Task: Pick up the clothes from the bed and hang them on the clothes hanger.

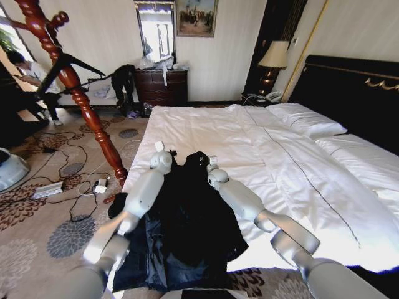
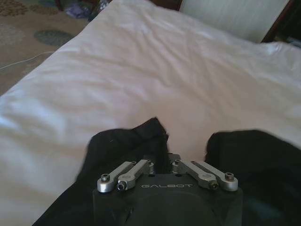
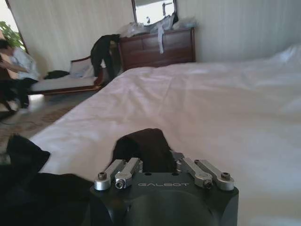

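The clothes (image 1: 187,218), a black coat with a navy lining, lie over the near left corner of the bed (image 1: 299,168), spilling off its foot. My left gripper (image 1: 163,151) is at the coat's upper left edge and my right gripper (image 1: 211,165) at its upper right. In the left wrist view the left gripper (image 2: 162,165) is shut on a fold of the clothes (image 2: 122,146). In the right wrist view the right gripper (image 3: 157,165) pinches a bunched black fold of the clothes (image 3: 141,146). The red-brown clothes hanger (image 1: 81,99) stands on the carpet left of the bed.
The black headboard (image 1: 355,93) and pillows (image 1: 305,118) are at the right. A dark dresser (image 1: 162,86) stands against the far wall, with a lamp (image 1: 273,59) beside the bed. Cables and a power strip (image 1: 50,189) lie on the carpet near the stand's base.
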Available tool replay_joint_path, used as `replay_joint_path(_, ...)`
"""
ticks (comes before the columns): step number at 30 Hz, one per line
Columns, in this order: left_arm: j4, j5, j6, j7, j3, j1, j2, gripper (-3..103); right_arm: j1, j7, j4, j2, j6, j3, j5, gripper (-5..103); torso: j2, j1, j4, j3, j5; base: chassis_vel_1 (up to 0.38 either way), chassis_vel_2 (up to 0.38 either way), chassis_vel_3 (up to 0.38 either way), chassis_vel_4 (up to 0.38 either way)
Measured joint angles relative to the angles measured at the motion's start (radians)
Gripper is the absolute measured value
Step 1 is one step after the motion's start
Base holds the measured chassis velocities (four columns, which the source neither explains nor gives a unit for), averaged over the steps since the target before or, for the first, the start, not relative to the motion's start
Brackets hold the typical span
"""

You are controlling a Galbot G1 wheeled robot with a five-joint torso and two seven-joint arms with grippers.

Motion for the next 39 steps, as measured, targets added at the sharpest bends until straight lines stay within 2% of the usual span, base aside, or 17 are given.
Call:
replay_joint_path(1, 0.000, 0.000, 0.000, 0.000, 0.000, 0.000, 0.000, 14, 0.000, 0.000, 0.000, 0.000, 0.000, 0.000, 0.000, 27, 0.000, 0.000, 0.0000, 0.000, 0.0000, 0.000, 0.000, 0.000, 0.000)
replay_joint_path(2, -0.070, -0.052, 0.039, -0.050, -0.010, 0.036, 0.055, 19, -0.055, -0.005, 0.129, -0.105, -0.075, 0.043, 0.136, 37, 0.000, 0.000, -0.0018, 0.000, -0.0003, 0.000, 0.000, 0.000, 0.000)
replay_joint_path(3, -0.124, -0.100, 0.067, -0.075, -0.024, 0.065, 0.100, 25, -0.090, -0.006, 0.209, -0.168, -0.114, 0.072, 0.211, 37, 0.000, 0.000, -0.0026, 0.000, -0.0004, 0.000, 0.000, 0.000, 0.000)
replay_joint_path(5, -0.178, -0.141, 0.085, -0.089, -0.040, 0.098, 0.149, 30, -0.138, -0.001, 0.307, -0.230, -0.137, 0.109, 0.274, 48, 0.000, 0.000, -0.0026, 0.000, -0.0003, 0.000, 0.000, 0.000, 0.000)
replay_joint_path(8, -0.274, -0.166, 0.072, -0.078, -0.096, 0.167, 0.222, 41, -0.229, 0.048, 0.433, -0.293, -0.139, 0.204, 0.341, 60, 0.000, 0.000, -0.0007, 0.000, 0.0000, 0.000, 0.000, 0.000, 0.000)
replay_joint_path(10, -0.394, -0.167, 0.019, -0.032, -0.200, 0.263, 0.273, 52, -0.353, 0.154, 0.554, -0.330, -0.141, 0.344, 0.431, 65, 0.000, 0.000, -0.0004, 0.000, -0.0006, 0.000, 0.000, 0.000, 0.000)
replay_joint_path(11, -0.459, -0.155, 0.004, -0.013, -0.260, 0.327, 0.298, 57, -0.424, 0.244, 0.614, -0.343, -0.155, 0.418, 0.500, 71, 0.000, 0.000, -0.0018, 0.000, 0.0003, 0.000, 0.000, 0.000, 0.000)
replay_joint_path(13, -0.480, -0.147, 0.001, -0.007, -0.280, 0.352, 0.307, 57, -0.456, 0.286, 0.643, -0.347, -0.162, 0.448, 0.531, 77, 0.000, 0.000, -0.0021, 0.000, 0.0004, 0.000, 0.000, 0.000, 0.000)
replay_joint_path(14, -0.527, -0.112, -0.005, 0.003, -0.332, 0.423, 0.328, 63, -0.515, 0.373, 0.700, -0.354, -0.173, 0.500, 0.582, 77, 0.000, 0.000, -0.0028, 0.000, 0.0005, 0.000, 0.000, 0.000, 0.000)
replay_joint_path(15, -0.588, -0.019, -0.017, 0.039, -0.416, 0.555, 0.356, 74, -0.598, 0.462, 0.783, -0.363, -0.180, 0.565, 0.615, 87, 0.000, 0.000, -0.0022, 0.000, -0.0003, 0.000, 0.000, 0.000, 0.000)
replay_joint_path(16, -0.619, 0.044, -0.037, 0.067, -0.466, 0.642, 0.368, 74, -0.657, 0.497, 0.839, -0.367, -0.185, 0.606, 0.616, 92, 0.000, 0.000, -0.0011, 0.000, -0.0006, 0.000, 0.000, 0.000, 0.000)
replay_joint_path(18, -0.646, 0.105, -0.064, 0.091, -0.509, 0.723, 0.369, 80, -0.709, 0.517, 0.886, -0.365, -0.190, 0.632, 0.610, 92, 0.000, 0.000, 0.0000, 0.000, -0.0009, 0.000, 0.000, 0.000, 0.000)
replay_joint_path(22, -0.763, 0.354, -0.193, 0.173, -0.636, 1.006, 0.266, 96, -0.925, 0.601, 1.000, -0.278, -0.211, 0.691, 0.562, 100, 0.000, 0.000, -0.0013, 0.000, 0.0001, 0.000, 0.000, 0.000, 0.000)
replay_joint_path(24, -0.783, 0.383, -0.205, 0.177, -0.645, 1.031, 0.244, 98, -0.952, 0.608, 1.006, -0.268, -0.215, 0.695, 0.551, 100, 0.000, 0.000, -0.0012, 0.000, 0.0004, 0.000, 0.000, 0.000, 0.000)
replay_joint_path(26, -0.846, 0.522, -0.253, 0.185, -0.665, 1.112, 0.141, 100, -1.074, 0.616, 1.023, -0.221, -0.228, 0.713, 0.470, 100, 0.000, 0.000, -0.0022, 0.000, -0.0002, 0.000, 0.000, 0.000, 0.000)
replay_joint_path(32, -0.885, 0.641, -0.283, 0.167, -0.686, 1.186, -0.009, 100, -1.168, 0.613, 1.025, -0.179, -0.266, 0.719, 0.427, 100, 0.000, 0.000, -0.0013, 0.000, -0.0002, 0.000, 0.000, 0.000, 0.000)
replay_joint_path(39, -0.898, 0.636, -0.282, 0.130, -0.706, 1.205, -0.042, 100, -1.208, 0.614, 1.003, -0.136, -0.304, 0.694, 0.378, 100, 0.000, 0.000, -0.0016, 0.000, -0.0003, 0.000, 0.000, 0.000, 0.000)
